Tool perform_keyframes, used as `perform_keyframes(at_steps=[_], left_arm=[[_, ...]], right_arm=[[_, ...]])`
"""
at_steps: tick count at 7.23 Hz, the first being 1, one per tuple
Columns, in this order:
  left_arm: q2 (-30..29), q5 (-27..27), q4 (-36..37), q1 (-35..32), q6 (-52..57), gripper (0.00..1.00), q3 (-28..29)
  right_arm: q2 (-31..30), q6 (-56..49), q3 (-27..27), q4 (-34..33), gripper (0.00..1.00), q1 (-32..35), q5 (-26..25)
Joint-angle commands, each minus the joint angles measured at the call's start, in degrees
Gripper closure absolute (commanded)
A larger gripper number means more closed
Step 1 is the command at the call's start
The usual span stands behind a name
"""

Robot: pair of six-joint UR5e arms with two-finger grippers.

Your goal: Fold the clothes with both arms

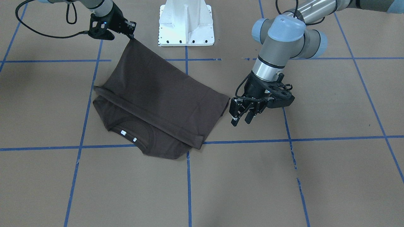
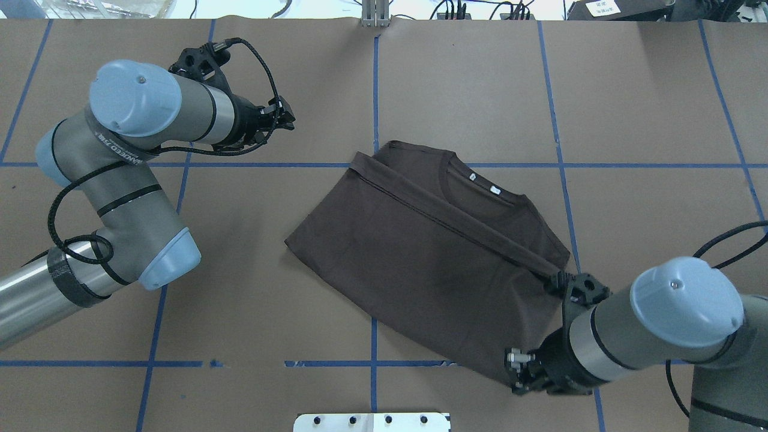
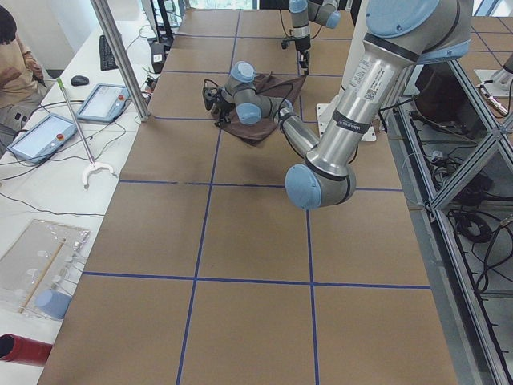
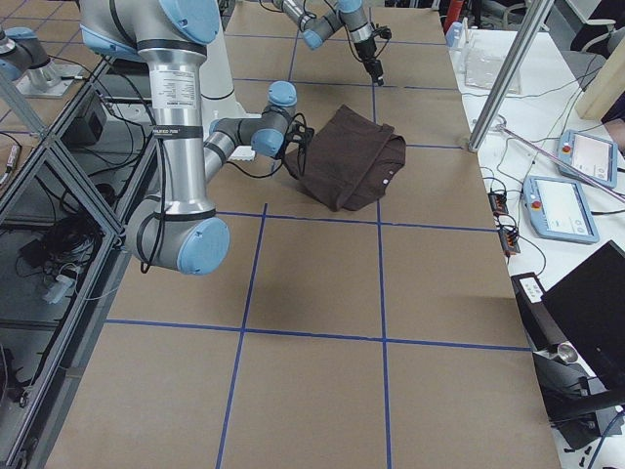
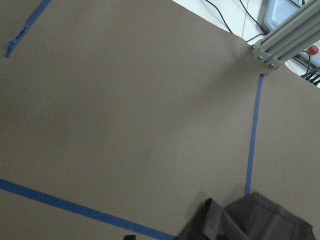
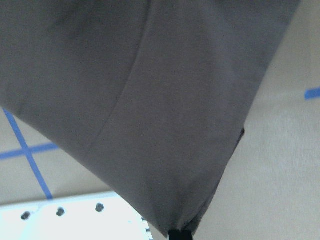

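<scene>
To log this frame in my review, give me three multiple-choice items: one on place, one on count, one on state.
1. Relative to the white base, the T-shirt has its collar on:
A) the near side
B) the far side
C) neither, it is folded out of sight
2. White neck labels showing:
A) two
B) one
C) four
3. Which gripper grips the T-shirt?
A) both
B) left only
C) right only

Answers:
1 B: the collar lies at the edge away from the base.
2 A: two tags show inside it.
3 C: the right gripper pinches a corner, while the left gripper hangs open alongside.
</scene>
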Motion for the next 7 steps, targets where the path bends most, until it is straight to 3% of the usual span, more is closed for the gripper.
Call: perform_keyframes(at_steps=[1,3,5,6,7], left_arm=[[1.9,-6.7,0.0,1.5,-1.0,0.37,-3.7],[2.1,-6.3,0.4,5.6,-5.5,0.37,-3.6],[3.1,-3.3,0.7,11.3,-15.8,0.37,-4.5],[4.2,1.0,1.0,15.1,-18.6,0.37,-4.4],[4.5,1.8,2.5,16.1,-19.5,0.36,-4.4]], right_arm=[[-0.2,0.6,1.0,0.2,0.03,-9.2,1.1],[-0.3,1.5,1.1,0.2,0.00,-5.3,1.0],[0.3,1.5,1.0,0.2,0.00,4.9,0.9],[0.5,1.5,0.5,0.2,0.00,8.8,-1.2],[0.8,1.5,0.1,0.2,0.00,9.6,-4.6]])
